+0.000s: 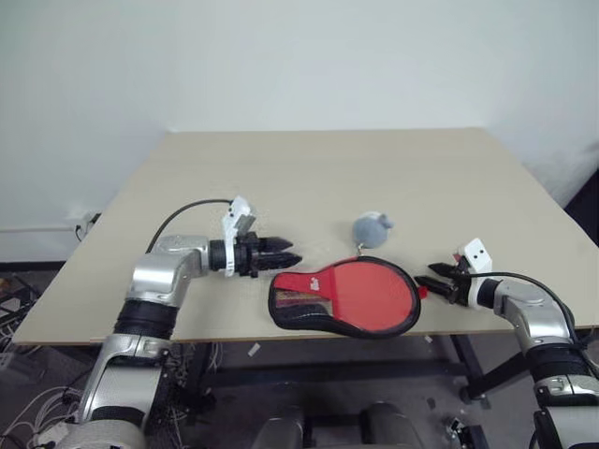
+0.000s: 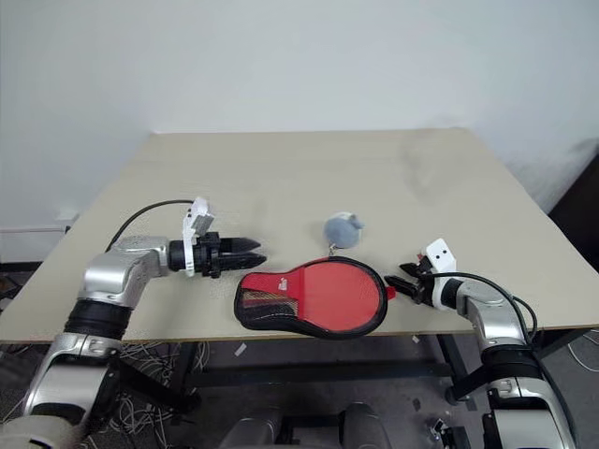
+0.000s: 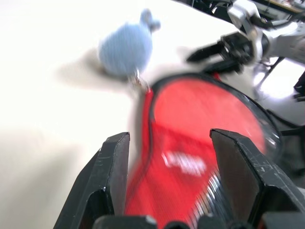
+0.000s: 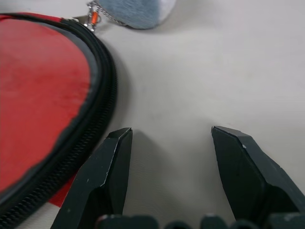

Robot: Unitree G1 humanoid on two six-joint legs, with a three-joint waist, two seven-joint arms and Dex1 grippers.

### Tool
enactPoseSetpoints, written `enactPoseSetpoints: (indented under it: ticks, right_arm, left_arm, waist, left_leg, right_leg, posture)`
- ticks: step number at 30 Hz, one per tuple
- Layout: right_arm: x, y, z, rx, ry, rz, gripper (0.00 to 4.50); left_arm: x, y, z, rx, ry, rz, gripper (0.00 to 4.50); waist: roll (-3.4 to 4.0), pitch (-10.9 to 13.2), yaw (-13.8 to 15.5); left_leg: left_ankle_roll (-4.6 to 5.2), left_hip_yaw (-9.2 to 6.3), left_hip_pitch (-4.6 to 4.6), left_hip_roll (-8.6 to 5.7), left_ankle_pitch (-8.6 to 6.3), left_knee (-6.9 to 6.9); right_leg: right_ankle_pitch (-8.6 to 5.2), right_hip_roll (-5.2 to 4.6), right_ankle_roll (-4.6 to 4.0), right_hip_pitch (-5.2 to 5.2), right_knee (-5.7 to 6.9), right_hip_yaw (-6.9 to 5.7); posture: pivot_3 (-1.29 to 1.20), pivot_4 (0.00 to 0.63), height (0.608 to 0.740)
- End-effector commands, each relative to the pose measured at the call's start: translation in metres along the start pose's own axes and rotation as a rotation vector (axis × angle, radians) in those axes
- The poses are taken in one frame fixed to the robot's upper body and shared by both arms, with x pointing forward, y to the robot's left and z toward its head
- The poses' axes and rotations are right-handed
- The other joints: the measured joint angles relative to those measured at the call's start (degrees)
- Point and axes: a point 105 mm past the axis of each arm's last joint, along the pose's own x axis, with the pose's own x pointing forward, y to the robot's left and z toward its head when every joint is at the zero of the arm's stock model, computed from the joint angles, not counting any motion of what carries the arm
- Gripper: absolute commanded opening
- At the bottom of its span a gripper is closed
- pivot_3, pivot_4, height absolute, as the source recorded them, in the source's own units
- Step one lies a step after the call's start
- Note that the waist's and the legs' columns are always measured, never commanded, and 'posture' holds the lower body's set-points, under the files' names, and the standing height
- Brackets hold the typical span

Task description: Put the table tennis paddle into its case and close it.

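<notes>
The case (image 1: 370, 297), black-edged with a red front panel, lies flat near the table's front edge. Its narrow end gapes open on the left. The table tennis paddle's striped handle (image 1: 292, 305) shows inside that opening, and the blade is covered by the red panel. A greyish round tag (image 1: 372, 227) rests on the table just behind the case. My left gripper (image 1: 292, 253) hovers open just left of the narrow end, pointing right, with nothing between its fingers (image 3: 114, 162). My right gripper (image 1: 427, 280) is open at the case's round right edge (image 4: 102, 95), over bare table.
The tan table (image 1: 318, 178) stretches back behind the case. Its front edge runs just below the case, and a white wall stands beyond. Cables and the table's frame show on the floor underneath.
</notes>
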Motion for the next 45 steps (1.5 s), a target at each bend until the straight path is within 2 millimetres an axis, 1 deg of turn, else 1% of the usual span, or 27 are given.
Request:
enactPoseSetpoints:
  ticks: [1,3,7,13,15,18,21,26,29,30,34,37,45]
  right_arm:
    - [0.002,0.002,0.028,-0.038,-0.09,-0.008,2.86]
    - [0.003,0.002,0.032,-0.042,-0.107,-0.02,2.86]
    - [0.005,-0.004,0.038,-0.056,-0.126,-0.071,2.86]
    - [0.004,-0.014,0.052,-0.056,-0.182,-0.148,2.86]
    - [0.003,-0.013,0.055,-0.055,-0.196,-0.148,2.86]
    - [0.003,-0.008,0.057,-0.075,-0.198,-0.14,2.86]
    - [0.005,-0.004,0.06,-0.079,-0.204,-0.135,2.94]
    - [0.009,0.002,0.064,-0.086,-0.217,-0.125,2.94]
    - [0.01,0.0,0.071,-0.074,-0.241,-0.14,2.94]
    - [0.01,-0.001,0.073,-0.07,-0.251,-0.148,2.94]
    - [0.01,-0.001,0.085,-0.046,-0.294,-0.159,2.94]
    - [0.012,0.001,0.091,-0.047,-0.314,-0.162,2.94]
    - [0.019,0.011,0.094,-0.055,-0.316,-0.149,2.94]
  left_arm:
    - [0.02,-0.011,0.018,0.166,-0.007,-0.069,2.79]
    - [0.033,-0.02,0.02,0.221,0.013,-0.129,2.79]
    - [0.052,-0.03,0.017,0.327,0.067,-0.202,2.79]
    - [0.079,-0.033,0.011,0.482,0.14,-0.237,2.79]
    - [0.086,-0.033,0.01,0.491,0.155,-0.242,2.79]
    - [0.097,-0.035,0.008,0.454,0.182,-0.267,2.79]
    - [0.103,-0.035,0.003,0.409,0.23,-0.29,2.28]
    - [0.109,-0.041,0.009,0.334,0.225,-0.352,0.86]
    - [0.113,-0.042,0.005,0.322,0.242,-0.353,0.12]
    - [0.113,-0.042,0.003,0.314,0.251,-0.354,0.05]
    - [0.117,-0.041,-0.008,0.275,0.278,-0.338,0.05]
    - [0.119,-0.039,-0.02,0.283,0.315,-0.319,0.05]
    - [0.123,-0.035,-0.039,0.256,0.351,-0.263,0.05]
  waist:
    - [0.02,0.0,0.03]
    - [0.02,0.0,0.06]
    - [0.01,0.0,0.02]
    - [0.01,0.0,0.07]
    - [0.01,0.0,0.06]
    - [0.01,0.0,0.05]
    - [0.0,0.01,0.02]
    - [0.0,0.01,0.03]
    - [0.0,0.01,0.03]
    - [0.0,0.01,0.01]
    - [0.0,0.01,0.01]
    - [0.01,0.01,0.02]
    - [0.01,0.0,0.05]
  left_leg:
    - [0.0,0.02,0.0,-0.01,0.0,-0.01]
    - [0.01,0.02,-0.02,-0.04,0.0,-0.02]
    - [0.02,0.07,-0.02,-0.15,0.01,-0.01]
    - [0.03,0.05,-0.01,-0.15,0.01,0.03]
    - [0.04,0.05,-0.02,-0.15,0.02,0.02]
    - [0.25,0.05,-0.08,-0.17,0.14,0.02]
    - [0.26,0.03,-0.14,-0.2,0.14,0.06]
    - [0.27,0.0,-0.15,-0.23,0.14,0.07]
    - [0.27,-0.04,-0.21,-0.19,0.14,0.11]
    - [0.28,-0.04,-0.21,-0.19,0.14,0.11]
    - [0.28,-0.04,-0.21,-0.19,0.14,0.12]
    - [0.28,-0.07,-0.2,-0.18,0.14,0.12]
    - [0.29,-0.08,-0.22,-0.18,0.14,0.13]
  right_leg:
    - [0.0,0.0,0.0,-0.01,0.0,0.01]
    - [0.01,0.0,0.02,-0.02,-0.03,0.01]
    - [0.01,0.0,0.02,0.0,-0.02,0.03]
    - [0.01,0.01,0.01,0.04,-0.01,0.01]
    - [0.0,0.01,0.01,0.04,-0.02,0.02]
    - [0.04,0.01,0.08,-0.02,-0.04,0.01]
    - [0.07,0.01,0.13,-0.04,-0.03,-0.03]
    - [0.06,0.03,0.12,-0.04,-0.03,-0.07]
    - [0.07,0.01,0.13,-0.05,-0.03,-0.08]
    - [0.07,0.0,0.13,-0.06,-0.04,-0.08]
    - [0.07,0.01,0.14,-0.06,-0.02,-0.08]
    - [0.08,0.02,0.15,-0.06,-0.01,-0.1]
    - [0.1,0.01,0.18,-0.05,-0.03,-0.1]
  posture:
    - [0.0,0.0,0.74]
    - [0.0,0.0,0.74]
    - [0.0,0.0,0.74]
    - [0.0,0.0,0.74]
    - [0.0,0.0,0.74]
    - [0.0,0.0,0.74]
    - [0.0,0.0,0.74]
    - [0.0,0.0,0.74]
    - [0.0,0.0,0.74]
    - [0.0,0.0,0.74]
    - [0.0,0.0,0.74]
    - [0.0,0.0,0.74]
    - [0.0,0.0,0.74]
